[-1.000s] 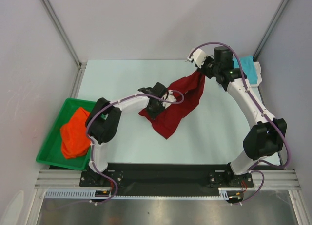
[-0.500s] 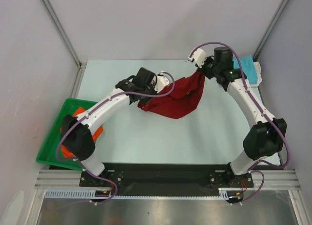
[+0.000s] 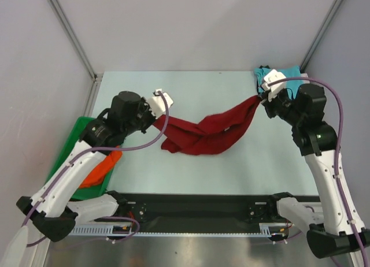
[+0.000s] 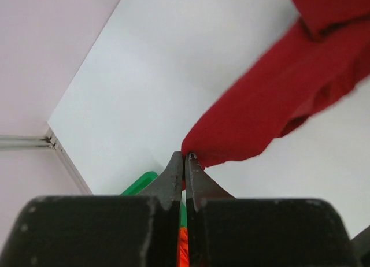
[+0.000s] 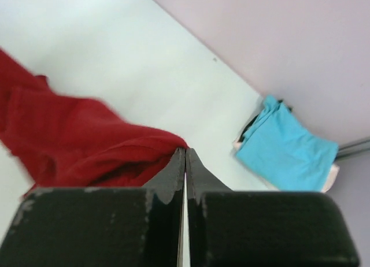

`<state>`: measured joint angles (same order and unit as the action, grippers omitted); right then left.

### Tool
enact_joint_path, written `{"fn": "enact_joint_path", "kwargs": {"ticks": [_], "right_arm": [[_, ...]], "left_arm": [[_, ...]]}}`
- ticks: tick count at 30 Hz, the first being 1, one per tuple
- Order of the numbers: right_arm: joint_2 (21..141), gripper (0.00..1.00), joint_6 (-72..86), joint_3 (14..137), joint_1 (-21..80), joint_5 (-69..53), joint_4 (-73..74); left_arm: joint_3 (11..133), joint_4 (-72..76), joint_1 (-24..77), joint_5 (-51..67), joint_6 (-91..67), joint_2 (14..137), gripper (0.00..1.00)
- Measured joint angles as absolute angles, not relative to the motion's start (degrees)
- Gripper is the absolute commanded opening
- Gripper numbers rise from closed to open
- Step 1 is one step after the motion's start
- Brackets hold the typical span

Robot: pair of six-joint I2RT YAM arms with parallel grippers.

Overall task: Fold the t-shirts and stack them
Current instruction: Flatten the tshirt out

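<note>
Dark red t-shirt (image 3: pixel 205 131) strung between my two grippers above the pale table (image 3: pixel 173 88), seen from overhead. My left gripper (image 3: pixel 154 119) pinches one end of the cloth at the left of the table. In the left wrist view its fingertips (image 4: pixel 178 163) are pressed together, with a fold of red fabric bunched at the very tip. My right gripper (image 3: pixel 258 98) clamps the other end near the far right corner. The right wrist view shows that jaw closed too, the red cloth gathered to a point between the fingertips (image 5: pixel 179 157).

Between the two grips the shirt is twisted into a loose rope that sags in the middle. Whether the lowest folds touch the tabletop, I cannot tell.

The turquoise t-shirt (image 3: pixel 292 79) lies folded in the far right corner of the table, just behind my right gripper and apart from the red cloth. The orange t-shirt (image 3: pixel 98 169) sits crumpled in the green tray (image 3: pixel 69 145) at the table's left edge, partly covered from above by my left arm (image 3: pixel 63 180).
</note>
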<state>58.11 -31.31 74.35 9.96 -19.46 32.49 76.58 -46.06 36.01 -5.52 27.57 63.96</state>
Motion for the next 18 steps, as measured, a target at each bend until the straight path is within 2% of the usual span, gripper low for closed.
{"fn": "enact_joint_path", "kwargs": {"ticks": [3, 7, 10, 13, 14, 18], "right_arm": [[57.7, 0.0, -27.2, 71.5, 7.6, -20.3, 31.6], [67.7, 0.0, -21.0, 69.1, 0.3, -23.2, 30.3], [79.1, 0.0, -17.9, 69.4, -4.9, -24.5, 29.9], [85.9, 0.0, -16.3, 69.4, -8.1, -25.4, 31.2], [86.8, 0.0, -15.8, 69.3, -8.6, -25.5, 31.4], [86.2, 0.0, -14.7, 69.6, -8.1, -26.7, 30.8]], "left_arm": [[74.4, -44.2, 35.2, -6.3, 28.0, 64.8, 0.0], [74.4, -43.3, 30.8, -5.3, 27.1, 77.6, 0.01], [79.9, -44.2, 27.0, -4.0, 25.8, 92.4, 0.18], [86.8, -43.9, 24.9, -3.8, 24.4, 104.6, 0.29], [88.8, -43.8, 24.5, -3.9, 24.0, 107.4, 0.38], [94.2, -43.1, 24.2, -3.8, 22.5, 112.6, 0.48]]}}
